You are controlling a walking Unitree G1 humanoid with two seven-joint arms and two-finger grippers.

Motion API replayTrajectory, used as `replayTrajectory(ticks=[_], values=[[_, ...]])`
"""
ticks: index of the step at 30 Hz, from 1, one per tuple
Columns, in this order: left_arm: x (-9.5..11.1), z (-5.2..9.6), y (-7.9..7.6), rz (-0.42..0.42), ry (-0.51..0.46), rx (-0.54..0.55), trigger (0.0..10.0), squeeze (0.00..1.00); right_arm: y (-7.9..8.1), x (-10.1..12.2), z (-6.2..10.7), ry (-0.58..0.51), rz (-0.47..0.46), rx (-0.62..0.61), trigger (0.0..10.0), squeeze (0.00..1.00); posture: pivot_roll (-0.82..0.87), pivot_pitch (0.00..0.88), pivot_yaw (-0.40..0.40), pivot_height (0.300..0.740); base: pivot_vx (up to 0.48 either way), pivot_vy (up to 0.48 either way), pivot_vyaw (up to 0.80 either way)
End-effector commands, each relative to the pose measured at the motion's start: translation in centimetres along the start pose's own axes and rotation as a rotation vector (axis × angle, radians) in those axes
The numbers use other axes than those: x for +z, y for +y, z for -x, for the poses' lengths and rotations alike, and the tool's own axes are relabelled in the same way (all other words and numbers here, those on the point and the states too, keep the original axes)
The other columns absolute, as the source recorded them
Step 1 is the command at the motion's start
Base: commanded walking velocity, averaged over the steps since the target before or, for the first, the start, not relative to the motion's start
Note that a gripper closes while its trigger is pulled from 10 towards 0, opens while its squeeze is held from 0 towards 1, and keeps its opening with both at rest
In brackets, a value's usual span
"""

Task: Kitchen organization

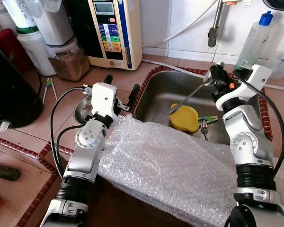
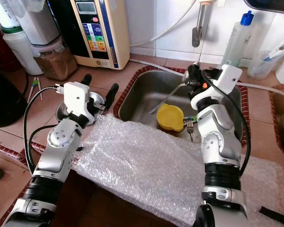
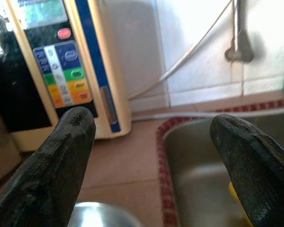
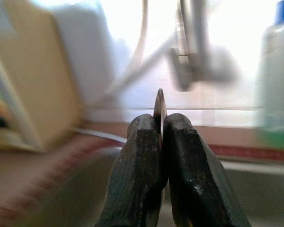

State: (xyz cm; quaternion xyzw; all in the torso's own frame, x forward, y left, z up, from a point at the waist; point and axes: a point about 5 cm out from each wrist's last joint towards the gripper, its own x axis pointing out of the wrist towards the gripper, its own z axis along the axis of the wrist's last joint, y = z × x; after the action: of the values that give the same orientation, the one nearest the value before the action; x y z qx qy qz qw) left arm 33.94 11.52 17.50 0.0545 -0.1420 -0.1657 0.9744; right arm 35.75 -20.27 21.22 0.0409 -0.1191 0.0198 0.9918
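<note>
I had the right tool (image 1: 213,75) up over the sink (image 1: 156,97), its fingers (image 4: 142,175) pressed together on the bowl end of a spoon (image 1: 191,96). The thin metal edge showed between the two pads in the right wrist view. From that tool the spoon slanted down into the basin, its far end just above a yellow lid (image 1: 184,117) lying on the sink floor. A fork (image 1: 204,128) lay just beside the lid, below the tool and nearer my arm. Beyond the tool stood the tap (image 1: 213,33) against the white wall, and off to its outer side a clear bottle with a blue cap (image 1: 254,42).

My left tool (image 1: 120,90) hung over the counter (image 1: 42,118) at the sink's rim, fingers (image 3: 61,161) wide apart and holding nothing. Directly under it sat a small steel bowl (image 1: 81,109); ahead of it stood the cream water machine with coloured buttons (image 1: 111,30). A jar of brown powder (image 1: 68,59) stood further out to that tool's outer side.

A sheet of bubble wrap (image 1: 165,165) covered the counter edge between my two forearms, behind both tools.
</note>
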Motion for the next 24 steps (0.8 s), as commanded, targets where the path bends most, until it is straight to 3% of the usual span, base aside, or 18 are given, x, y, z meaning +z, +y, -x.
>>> replayTrajectory(ticks=[1, 2, 3, 4, 5, 6, 8, 11, 15, 16, 17, 18, 19, 20, 24], values=[[-0.1, 0.0, 0.5, -0.012, 0.011, 0.019, 10.0, 0.0, 0.1, -0.7, 0.2, 0.013, 0.088, -0.014, 0.0, 0.0, -0.18, 0.068, 0.078, 0.74, 0.0, 0.0, 0.0], [-0.2, 0.1, 0.4, -0.002, 0.019, -0.008, 10.0, 0.0, -0.2, -1.3, 0.5, 0.033, 0.156, -0.031, 0.0, 0.0, -0.18, 0.068, 0.078, 0.74, 0.0, 0.0, 0.0], [-0.2, 0.1, 0.4, -0.002, 0.019, -0.008, 10.0, 0.0, -0.2, -1.3, 0.5, 0.033, 0.156, -0.031, 0.0, 0.0, -0.18, 0.068, 0.078, 0.74, 0.0, 0.0, 0.0], [-0.4, 0.3, -0.1, 0.011, 0.036, -0.062, 10.0, 0.0, -0.5, -2.2, 0.8, 0.058, 0.262, -0.032, 0.0, 0.0, -0.18, 0.068, 0.078, 0.74, 0.0, 0.0, 0.0], [-0.7, 0.5, -0.8, -0.004, 0.054, -0.15, 10.0, 0.0, -0.8, -3.4, 1.3, 0.098, 0.284, -0.039, 0.0, 0.0, -0.17, 0.068, 0.079, 0.74, 0.0, 0.0, 0.0], [-0.7, 0.5, -0.8, -0.004, 0.054, -0.15, 10.0, 0.0, -0.8, -3.4, 1.3, 0.098, 0.284, -0.039, 0.0, 0.0, -0.17, 0.068, 0.079, 0.74, 0.0, 0.0, 0.0], [-1.0, 0.8, -1.7, -0.013, 0.081, -0.253, 10.0, 0.0, -1.1, -4.5, 1.8, 0.123, 0.354, -0.032, 0.0, 0.0, -0.17, 0.068, 0.081, 0.74, 0.0, 0.0, 0.0], [-1.3, 1.1, -2.3, 0.007, 0.114, -0.347, 10.0, 0.0, -1.2, -5.9, 2.3, 0.179, 0.385, -0.013, 0.0, 0.0, -0.17, 0.07, 0.084, 0.74, 0.0, 0.0, 0.0], [-1.3, 1.1, -2.4, 0.008, 0.124, -0.376, 10.0, 0.0, -0.9, -7.3, 2.7, 0.241, 0.404, 0.023, 0.5, 0.0, -0.18, 0.07, 0.09, 0.74, 0.0, 0.0, 0.0], [-1.4, 1.1, -2.5, 0.013, 0.139, -0.402, 10.0, 0.0, -0.6, -8.2, 3.1, 0.29, 0.415, 0.062, 4.0, 0.0, -0.18, 0.071, 0.094, 0.74, 0.0, 0.0, 0.0], [-1.5, 1.3, -2.7, 0.008, 0.158, -0.441, 10.0, 0.0, -0.3, -9.0, 3.4, 0.319, 0.422, 0.088, 7.8, 0.09, -0.18, 0.071, 0.094, 0.74, 0.0, 0.0, 0.0], [-1.6, 1.3, -2.8, 0.006, 0.166, -0.458, 10.0, 0.0, -0.3, -9.2, 3.5, 0.326, 0.425, 0.089, 10.0, 0.63, -0.17, 0.07, 0.096, 0.74, 0.0, 0.0, 0.0], [-1.6, 1.4, -2.8, 0.006, 0.17, -0.466, 10.0, 0.0, -0.2, -9.2, 3.5, 0.327, 0.429, 0.087, 10.0, 0.63, -0.17, 0.07, 0.096, 0.74, 0.0, 0.0, 0.0], [-1.6, 1.4, -2.8, 0.004, 0.174, -0.474, 10.0, 0.0, -0.1, -9.5, 3.6, 0.336, 0.422, 0.099, 10.0, 1.0, -0.17, 0.071, 0.098, 0.74, 0.0, 0.0, 0.0], [-2.1, 2.0, -2.8, -0.011, 0.218, -0.533, 10.0, 0.0, 0.0, -9.7, 3.7, 0.336, 0.421, 0.098, 10.0, 1.0, -0.17, 0.071, 0.104, 0.74, 0.0, 0.0, 0.0]])
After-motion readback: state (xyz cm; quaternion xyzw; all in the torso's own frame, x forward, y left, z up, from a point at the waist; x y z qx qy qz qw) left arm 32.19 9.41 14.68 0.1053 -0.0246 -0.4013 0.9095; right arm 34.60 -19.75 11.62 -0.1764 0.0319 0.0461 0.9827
